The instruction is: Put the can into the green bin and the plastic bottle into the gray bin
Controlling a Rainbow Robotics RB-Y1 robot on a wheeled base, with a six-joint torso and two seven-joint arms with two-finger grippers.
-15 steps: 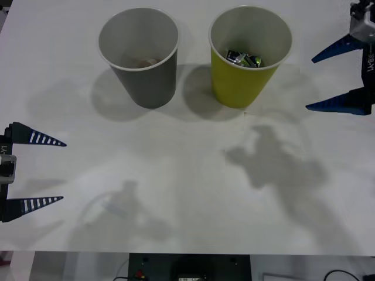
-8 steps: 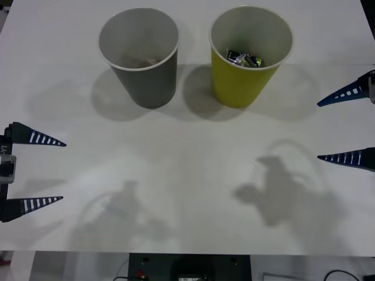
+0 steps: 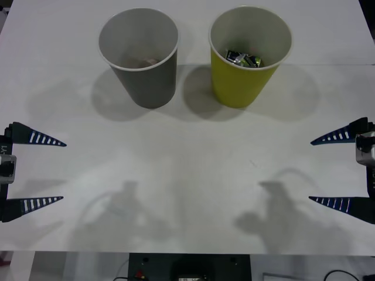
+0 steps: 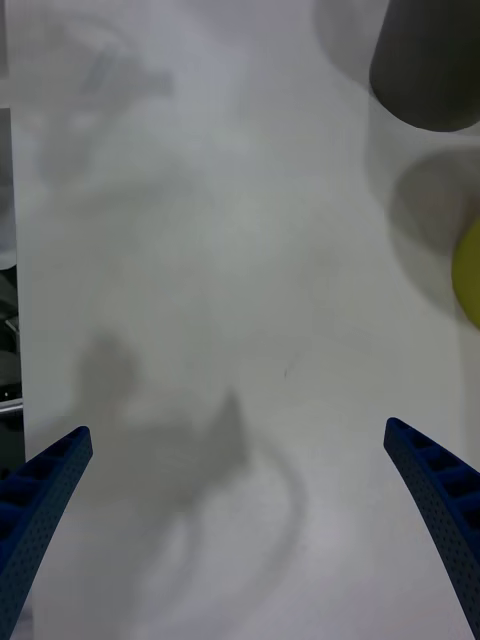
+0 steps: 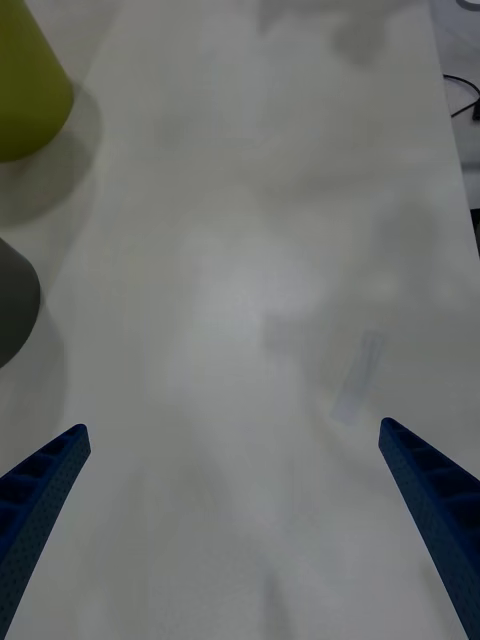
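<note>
The green bin (image 3: 251, 55) stands at the back right of the white table, also in the left wrist view (image 5: 25, 90) and the right wrist view (image 4: 468, 270). A dark can (image 3: 245, 58) with silvery patches lies on its bottom. Left of it stands the gray bin (image 3: 138, 55) (image 4: 430, 70) (image 5: 15, 300), with a faint brownish shape (image 3: 140, 60) inside; I cannot tell whether that is the plastic bottle. My left gripper (image 3: 62, 171) (image 5: 235, 435) is open and empty at the table's front left. My right gripper (image 3: 311, 171) (image 4: 238, 440) is open and empty at the front right.
The white table (image 3: 187, 152) stretches bare between the two grippers and in front of the bins. Its front edge runs just below the grippers, with dark equipment (image 3: 187, 269) under it. Cables (image 5: 462, 95) lie past the table's front edge.
My right gripper has drawn back from beside the green bin to the front right of the table, staying open. The left gripper and both bins have not moved.
</note>
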